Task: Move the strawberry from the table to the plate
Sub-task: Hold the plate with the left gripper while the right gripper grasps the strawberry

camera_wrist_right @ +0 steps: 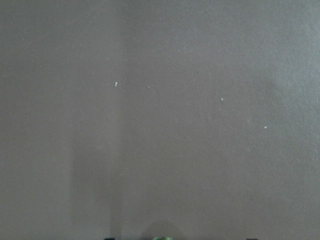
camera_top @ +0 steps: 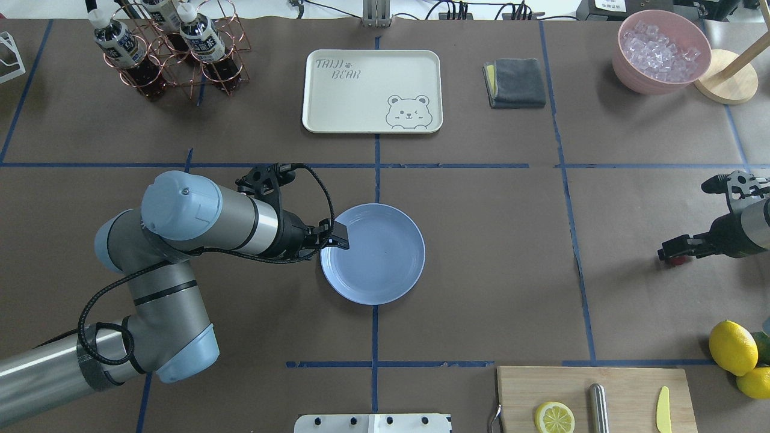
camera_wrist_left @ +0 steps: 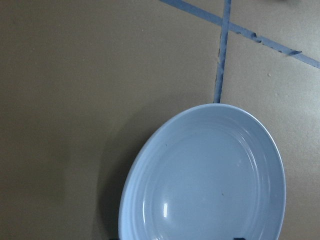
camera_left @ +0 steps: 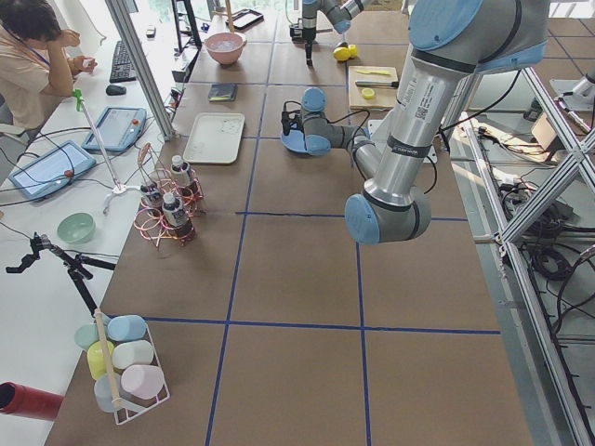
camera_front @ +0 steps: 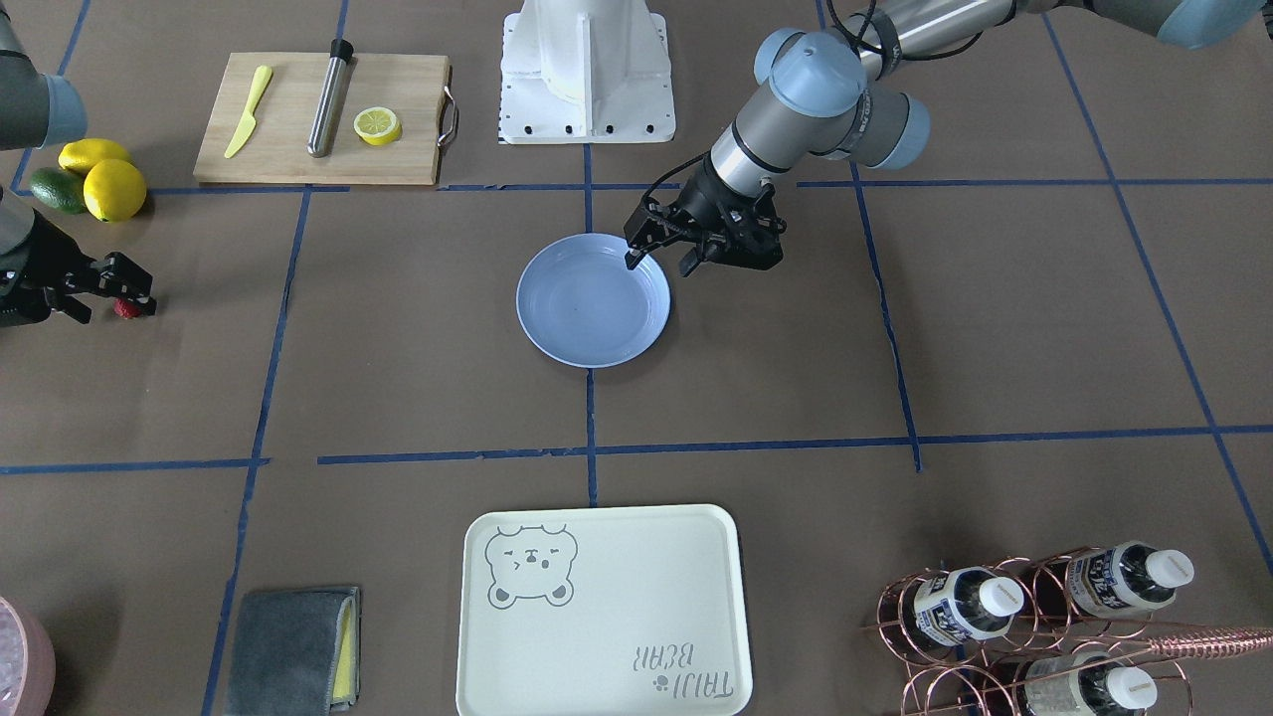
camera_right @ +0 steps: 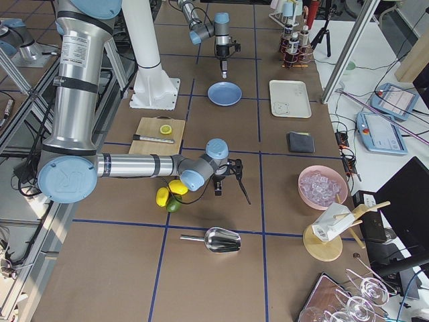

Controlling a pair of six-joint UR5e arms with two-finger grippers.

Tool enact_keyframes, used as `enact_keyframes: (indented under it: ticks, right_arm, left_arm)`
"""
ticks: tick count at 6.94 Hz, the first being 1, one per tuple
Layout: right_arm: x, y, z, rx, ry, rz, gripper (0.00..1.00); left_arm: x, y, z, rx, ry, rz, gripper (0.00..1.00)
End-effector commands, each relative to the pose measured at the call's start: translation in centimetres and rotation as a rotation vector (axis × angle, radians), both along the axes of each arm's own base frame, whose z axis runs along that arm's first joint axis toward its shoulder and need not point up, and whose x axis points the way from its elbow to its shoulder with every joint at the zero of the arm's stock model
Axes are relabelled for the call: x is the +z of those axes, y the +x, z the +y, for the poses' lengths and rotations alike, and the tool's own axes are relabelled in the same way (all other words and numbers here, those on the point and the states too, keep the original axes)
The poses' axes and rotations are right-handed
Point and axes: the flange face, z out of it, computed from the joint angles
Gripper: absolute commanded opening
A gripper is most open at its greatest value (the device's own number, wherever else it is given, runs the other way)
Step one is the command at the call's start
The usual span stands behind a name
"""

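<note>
Strawberry (camera_front: 126, 309) was low on the open tabletop (camera_front: 418, 348) on the robot's right side, well apart from the plate (camera_front: 587, 323) at mid-tabletop. Right hand (camera_front: 114, 308) straddled it, fingers apart on either side; contact unclear. Left hand (camera_front: 658, 265) hung over the plate's rim, fingers open, holding nothing.

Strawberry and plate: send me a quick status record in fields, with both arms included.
strawberry: small dark-red bumpy strawberry, at the right gripper's tips, far from the plate
plate: round glossy light-blue plate, empty, on the brown-paper table
left gripper: fingers apart, over the plate's rim
right gripper: unclear whether its fingers clamp the strawberry
task state: strawberry not yet on the plate
</note>
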Motion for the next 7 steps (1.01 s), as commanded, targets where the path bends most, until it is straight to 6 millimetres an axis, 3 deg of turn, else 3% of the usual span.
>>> enact_keyframes:
  ticks: [1, 3, 5, 7]
  right_arm:
    - [-0.4, -0.1, 0.1, 0.003, -0.003, -0.016, 0.58]
    - [-1.5, -0.1, 0.0, 0.008, 0.007, -0.029, 0.56]
    - [-1.1, 0.2, 0.3, 0.010, -0.001, -0.024, 0.00]
    - [-1.8, 0.2, 0.3, 0.023, -0.004, -0.032, 0.00]
  left_arm:
    - [0.0, -0.1, 0.0, -0.002, -0.001, 0.000, 0.84]
    - [0.0, -0.1, 0.0, 0.000, -0.001, 0.000, 0.84]
    - [-0.6, -0.4, 0.2, 0.000, 0.005, 0.012, 0.85]
    - [-0.9, -0.6, 0.3, 0.000, 0.008, 0.018, 0.87]
